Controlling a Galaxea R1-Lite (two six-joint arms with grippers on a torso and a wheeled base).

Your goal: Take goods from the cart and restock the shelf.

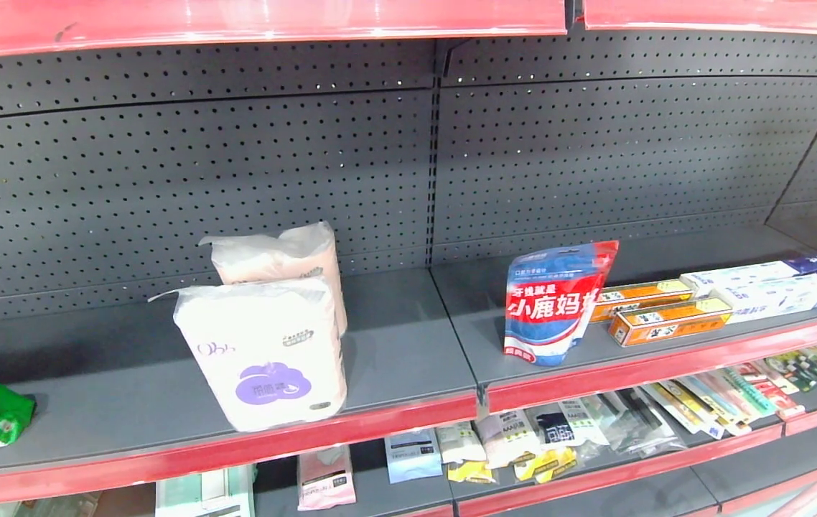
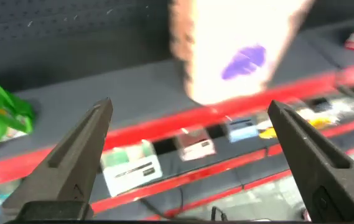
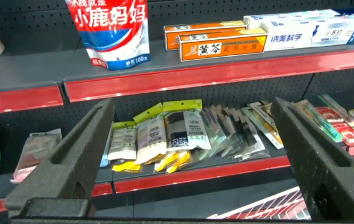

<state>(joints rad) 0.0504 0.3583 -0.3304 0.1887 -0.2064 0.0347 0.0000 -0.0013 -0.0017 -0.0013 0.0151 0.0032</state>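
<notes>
Ahead, red-edged grey shelf (image 1: pixel 398 348) against perforated back panel (image 1: pixel 164 179).

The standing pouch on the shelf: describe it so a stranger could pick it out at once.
Find the grey shelf with the red front edge and go to its right section. The pouch stands near the front, just left of the flat orange boxes. It alone stands upright there: blue and white with a red band.

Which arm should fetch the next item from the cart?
Right, likely: the right gripper is open and empty with a wire cart close by; the left gripper, also open, faces the toilet paper pack.
</notes>
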